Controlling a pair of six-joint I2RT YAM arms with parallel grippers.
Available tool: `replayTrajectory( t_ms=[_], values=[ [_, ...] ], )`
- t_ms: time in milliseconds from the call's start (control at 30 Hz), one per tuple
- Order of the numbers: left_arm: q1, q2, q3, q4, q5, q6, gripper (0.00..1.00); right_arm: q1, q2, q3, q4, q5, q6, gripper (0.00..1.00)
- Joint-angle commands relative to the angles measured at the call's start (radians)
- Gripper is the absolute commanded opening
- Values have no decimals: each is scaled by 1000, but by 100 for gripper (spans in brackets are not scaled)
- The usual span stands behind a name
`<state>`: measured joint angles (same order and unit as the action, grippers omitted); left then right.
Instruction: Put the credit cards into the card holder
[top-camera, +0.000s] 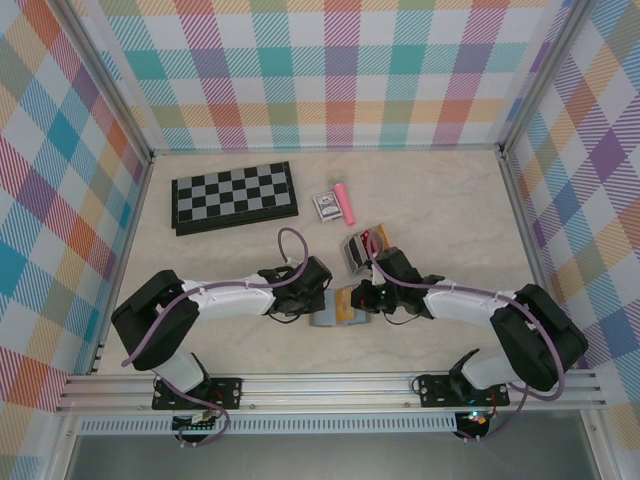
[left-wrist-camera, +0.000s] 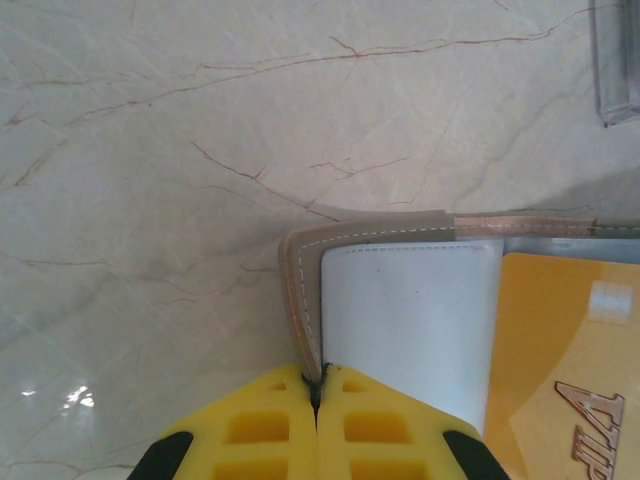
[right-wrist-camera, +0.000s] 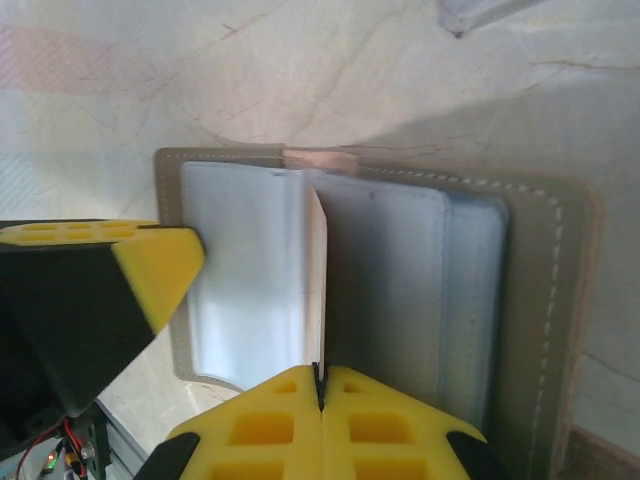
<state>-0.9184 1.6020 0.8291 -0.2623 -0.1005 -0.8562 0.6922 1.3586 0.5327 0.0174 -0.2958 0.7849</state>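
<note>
The card holder (top-camera: 328, 320) lies open on the table between both arms, grey-brown with white stitching (left-wrist-camera: 296, 290) and clear inner sleeves (right-wrist-camera: 250, 290). My left gripper (left-wrist-camera: 317, 385) is shut on the edge of its cover. My right gripper (right-wrist-camera: 321, 375) is shut on a credit card (right-wrist-camera: 316, 270), which stands upright like a page. This tan-yellow credit card (left-wrist-camera: 565, 360) printed "VIP" is at the holder's middle, by the white sleeve (left-wrist-camera: 410, 320). More credit cards (top-camera: 368, 241), red and dark, stand in a small slotted rack (top-camera: 355, 252) just behind the grippers.
A folded chessboard (top-camera: 233, 197) lies at the back left. A small patterned card box (top-camera: 325, 206) and a pink object (top-camera: 344, 203) sit behind the rack. The left gripper's yellow finger (right-wrist-camera: 150, 265) reaches in beside the holder. Checked walls enclose the table.
</note>
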Motion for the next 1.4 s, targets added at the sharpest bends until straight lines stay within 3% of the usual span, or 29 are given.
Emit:
replayTrajectory(
  t_ms=[0, 700, 1000, 1367],
  values=[
    [3, 24, 9, -6, 9, -20, 3, 8, -42, -10, -15, 15, 24, 1],
    [3, 35, 8, -8, 18, -18, 2, 6, 6, -46, -32, 121, -28, 1],
    [3, 42, 15, -7, 25, -13, 2, 8, 120, -40, 120, 12, 1, 1],
    [3, 38, 14, -7, 19, -19, 4, 18, 116, -16, 91, -33, -7, 1]
  ],
)
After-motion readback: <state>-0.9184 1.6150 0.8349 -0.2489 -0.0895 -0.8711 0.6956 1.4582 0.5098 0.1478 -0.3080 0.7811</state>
